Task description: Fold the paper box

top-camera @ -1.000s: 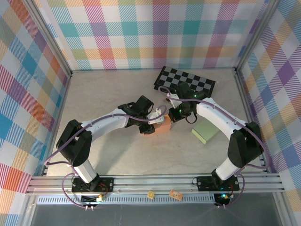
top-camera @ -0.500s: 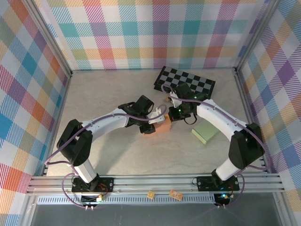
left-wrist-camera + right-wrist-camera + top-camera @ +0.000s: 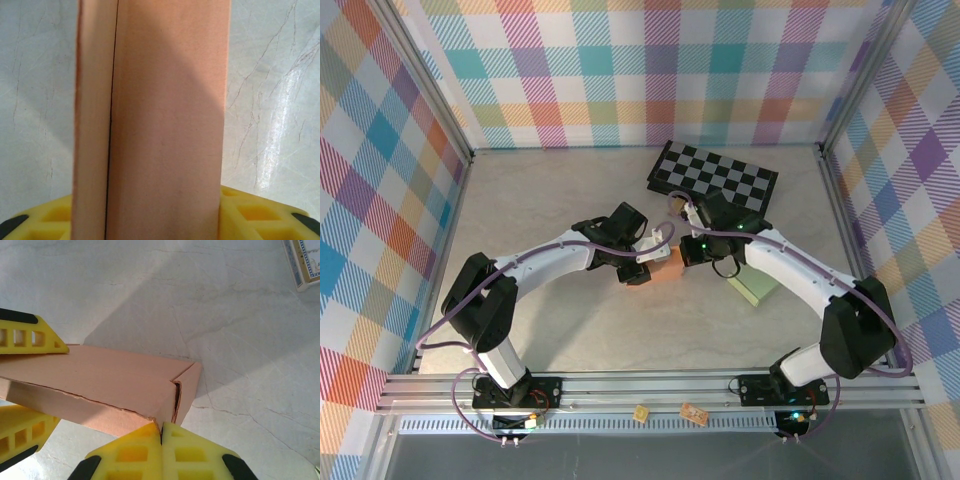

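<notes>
Two grippers meet at the paper box (image 3: 667, 271), which sits on the table (image 3: 550, 200) between the arms. We note the left gripper (image 3: 657, 257) straddling it: in the right wrist view one yellow finger (image 3: 30, 336) lies by one broad face and its mate by the opposite face, so the box is between them, not yet clamped. Right gripper (image 3: 161, 432): pads pressed together, the box's thin cardboard edge between. Their tips touch the box's near corner, beside the end flap (image 3: 187, 390).
</notes>
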{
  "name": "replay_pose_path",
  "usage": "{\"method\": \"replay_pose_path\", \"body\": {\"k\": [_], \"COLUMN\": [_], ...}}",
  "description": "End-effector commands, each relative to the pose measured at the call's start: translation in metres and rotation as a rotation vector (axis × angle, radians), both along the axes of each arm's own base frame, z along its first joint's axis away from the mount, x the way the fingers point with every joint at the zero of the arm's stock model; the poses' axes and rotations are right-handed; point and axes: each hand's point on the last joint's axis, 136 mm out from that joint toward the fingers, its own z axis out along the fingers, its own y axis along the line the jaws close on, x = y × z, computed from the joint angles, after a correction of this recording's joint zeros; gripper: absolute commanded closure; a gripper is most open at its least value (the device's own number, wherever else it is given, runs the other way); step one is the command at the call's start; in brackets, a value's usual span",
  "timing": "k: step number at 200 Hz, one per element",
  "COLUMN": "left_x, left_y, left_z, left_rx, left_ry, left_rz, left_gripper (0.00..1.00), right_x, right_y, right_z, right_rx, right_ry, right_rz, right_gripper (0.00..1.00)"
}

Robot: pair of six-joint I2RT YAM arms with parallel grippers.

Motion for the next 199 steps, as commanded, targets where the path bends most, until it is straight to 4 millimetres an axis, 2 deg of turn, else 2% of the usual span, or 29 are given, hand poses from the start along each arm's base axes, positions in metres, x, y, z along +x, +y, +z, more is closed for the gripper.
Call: {"method": "replay_pose_path", "body": {"k": [1,99,150,170,199], "left_x": [0.004,-0.001,-0.004,0.000,0.007], "left_y": [0.004,-0.001,-0.001,0.002,0.008], "left_z": [-0.001,0.033,0.041,0.045,0.065], "left_rx": [-0.001,-0.184,-0.243,-0.264,-0.316], "left_ry": [0.021,0.043,0.086,0.068,0.052], "left_rz": [0.044,0.170,0.248,0.298,0.395], "left_gripper": [0.47,0.41,0.41,0.41,0.42], "right_x": [-0.012,-0.015,-0.012,-0.011,-0.008], "right_y": [-0.007,-0.010,-0.009,-0.008,-0.008], "right_z": [-0.014,-0.018,-0.016,-0.015,-0.014], "right_rx": [-0.051,-0.090,-0.096,-0.096,-0.107], "right_ry": [0.033,0.005,-0.001,-0.003,-0.009], "right_rz": [-0.011,-0.038,-0.050,-0.052,-0.065], "right_gripper": [1.00,1.00,1.00,1.00,1.00]}}
